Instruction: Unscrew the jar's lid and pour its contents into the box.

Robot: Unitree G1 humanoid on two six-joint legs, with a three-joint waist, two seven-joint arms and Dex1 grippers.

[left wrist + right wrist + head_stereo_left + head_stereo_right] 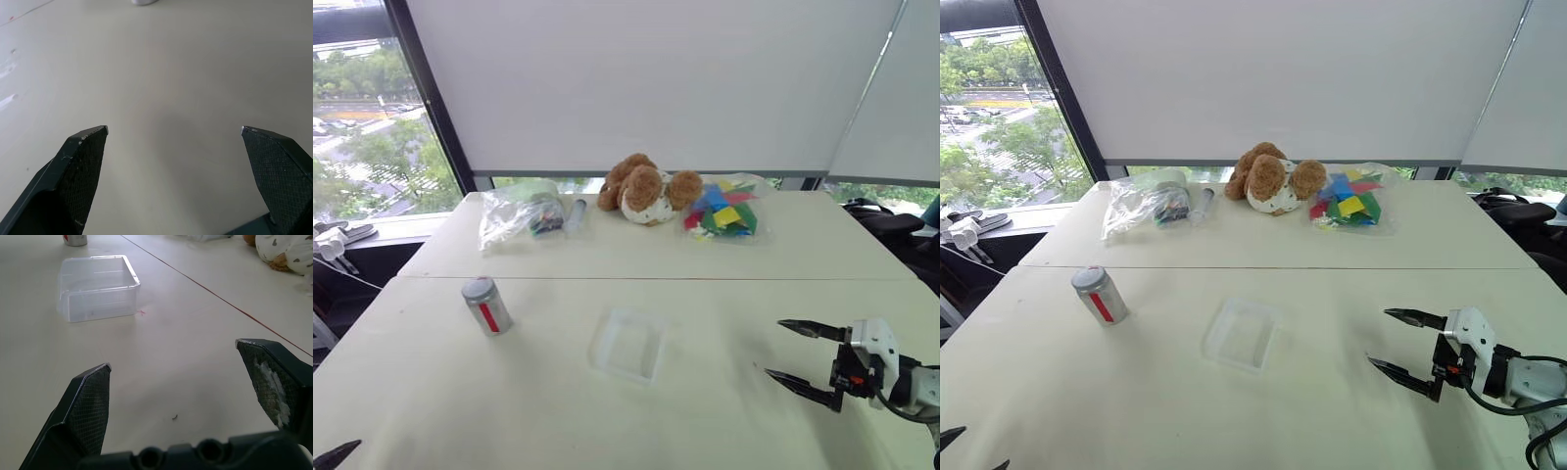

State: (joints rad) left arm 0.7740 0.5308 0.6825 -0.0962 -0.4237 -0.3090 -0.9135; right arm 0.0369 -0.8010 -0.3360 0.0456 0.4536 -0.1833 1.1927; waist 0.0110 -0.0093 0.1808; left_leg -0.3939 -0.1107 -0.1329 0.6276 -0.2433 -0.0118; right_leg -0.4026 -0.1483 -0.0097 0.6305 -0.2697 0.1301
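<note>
The silver-grey jar [487,306] with a red stripe stands on the left part of the table, and its lid [479,288] is on top. The contents are hidden inside. The clear plastic box [628,345] lies in the middle of the table, right of the jar, with nothing visible in it. My right gripper [775,349] hovers open to the right of the box, pointing toward it, with nothing between its fingers. The right wrist view shows the box [98,286] ahead and the jar [75,239] beyond it. My left gripper [174,129] is open over bare table at the near left corner.
At the back of the table lie a clear bag of small items [521,215], a brown teddy bear [646,188] and a bag of coloured pieces [724,209]. A seam [705,279] runs across the table. A window [362,127] lies to the left.
</note>
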